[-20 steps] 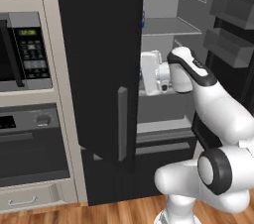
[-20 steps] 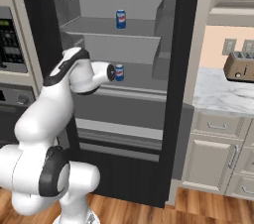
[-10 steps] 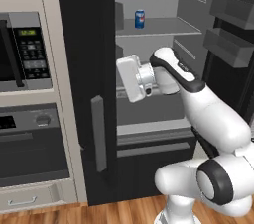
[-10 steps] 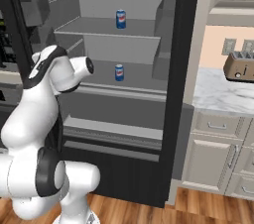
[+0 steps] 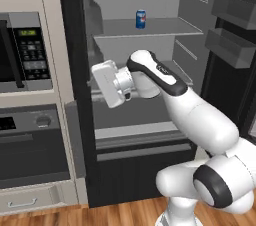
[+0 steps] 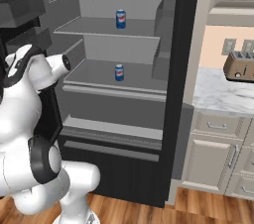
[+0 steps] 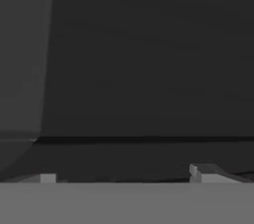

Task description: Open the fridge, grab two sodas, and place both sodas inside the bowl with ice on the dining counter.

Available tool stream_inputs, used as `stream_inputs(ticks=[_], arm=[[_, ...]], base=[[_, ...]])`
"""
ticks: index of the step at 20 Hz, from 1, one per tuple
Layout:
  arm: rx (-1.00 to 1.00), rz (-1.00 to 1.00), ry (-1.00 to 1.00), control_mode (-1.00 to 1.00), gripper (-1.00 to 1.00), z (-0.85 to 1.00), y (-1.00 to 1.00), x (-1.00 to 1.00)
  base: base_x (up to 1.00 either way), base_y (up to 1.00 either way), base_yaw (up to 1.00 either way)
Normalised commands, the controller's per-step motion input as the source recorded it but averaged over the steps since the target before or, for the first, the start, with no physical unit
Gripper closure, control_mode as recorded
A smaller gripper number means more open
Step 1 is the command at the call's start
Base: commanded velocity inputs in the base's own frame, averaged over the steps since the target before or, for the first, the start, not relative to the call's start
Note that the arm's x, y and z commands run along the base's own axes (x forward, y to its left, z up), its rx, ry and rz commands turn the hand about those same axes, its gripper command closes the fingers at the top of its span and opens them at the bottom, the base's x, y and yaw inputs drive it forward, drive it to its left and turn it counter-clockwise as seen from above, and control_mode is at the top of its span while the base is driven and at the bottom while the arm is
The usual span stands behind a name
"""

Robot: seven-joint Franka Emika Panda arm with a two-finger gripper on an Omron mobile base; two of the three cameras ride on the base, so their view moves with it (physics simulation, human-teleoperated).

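The black fridge (image 5: 75,120) stands open, its grey shelves bare but for the sodas. One soda (image 6: 120,19) stands on the upper shelf, also seen from the left as soda (image 5: 141,19). The other soda (image 6: 119,72) stands on the shelf below. My gripper (image 5: 100,86) is open, reaching left against the inner face of the left door, well left of both cans. In the hand view my gripper (image 7: 121,176) faces that dark door panel, fingertips (image 7: 48,177) far apart with nothing between them. The bowl with ice and the dining counter are out of view.
A microwave (image 5: 22,52) and an oven (image 5: 30,142) sit left of the fridge. The right door (image 6: 183,69) stands open edge-on, its bins (image 5: 230,15) facing inward. A toaster (image 6: 240,67) rests on a marble counter (image 6: 218,96) over beige drawers.
The arm has swept left and the left door has swung wider with it, now edge-on beside the microwave. The upper soda has come into the left view.
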Motion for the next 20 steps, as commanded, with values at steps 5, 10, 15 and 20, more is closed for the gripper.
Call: stream_inputs(ticks=[5,10,15,20], arm=[[-0.07,0.00,-0.09,-1.00,-1.00,-0.07,0.75,-0.08],[-0.07,0.00,-0.01,-1.00,-1.00,-0.07,0.30,-0.01],[-0.19,-0.04,-0.19,-1.00,-1.00,-0.01,-0.65,-0.24],[-0.34,-0.08,-0.20,-1.00,-1.00,0.01,-0.93,-0.21]], base=[[0.00,0.00,0.00],[0.00,0.00,0.00],[0.00,0.00,0.00],[0.00,0.00,0.00]])
